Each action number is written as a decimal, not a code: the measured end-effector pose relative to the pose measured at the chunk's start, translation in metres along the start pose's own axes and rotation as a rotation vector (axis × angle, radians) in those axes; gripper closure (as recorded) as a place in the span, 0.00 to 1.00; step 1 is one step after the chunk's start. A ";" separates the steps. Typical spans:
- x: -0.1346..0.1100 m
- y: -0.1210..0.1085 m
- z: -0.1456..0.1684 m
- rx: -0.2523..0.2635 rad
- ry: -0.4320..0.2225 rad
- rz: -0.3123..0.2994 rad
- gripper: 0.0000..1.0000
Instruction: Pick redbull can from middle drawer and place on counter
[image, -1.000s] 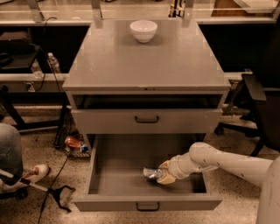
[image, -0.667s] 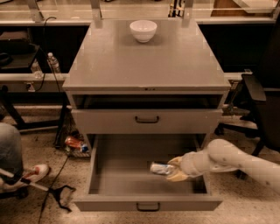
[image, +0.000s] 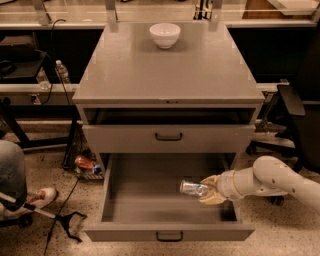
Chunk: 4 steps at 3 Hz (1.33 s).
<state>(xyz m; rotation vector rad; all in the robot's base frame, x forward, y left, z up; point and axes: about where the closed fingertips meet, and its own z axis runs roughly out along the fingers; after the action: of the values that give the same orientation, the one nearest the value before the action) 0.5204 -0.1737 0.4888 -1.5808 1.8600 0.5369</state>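
Note:
The redbull can (image: 193, 188) is a small shiny silver can, lying on its side and held above the floor of the open middle drawer (image: 150, 197). My gripper (image: 209, 190) is shut on the can's right end; the white arm reaches in from the right. The can is over the right half of the drawer. The counter (image: 165, 70) is the broad grey top of the cabinet, above and behind the gripper.
A white bowl (image: 165, 34) stands at the back of the counter. A closed grey drawer front (image: 168, 137) sits above the open drawer. A clear bottle (image: 62, 71) and a shoe (image: 39, 197) are at the left; a dark chair (image: 295, 110) stands at the right.
The gripper has lifted the can off the drawer floor and drawn it slightly to the right. The arm has pulled back toward the right.

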 end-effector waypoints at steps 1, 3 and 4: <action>-0.015 -0.006 -0.030 0.048 0.007 -0.022 1.00; -0.084 -0.027 -0.165 0.241 0.007 -0.097 1.00; -0.106 -0.040 -0.203 0.293 -0.012 -0.122 1.00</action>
<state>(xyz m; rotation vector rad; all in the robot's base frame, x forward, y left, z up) 0.5272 -0.2408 0.7117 -1.4774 1.7292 0.2083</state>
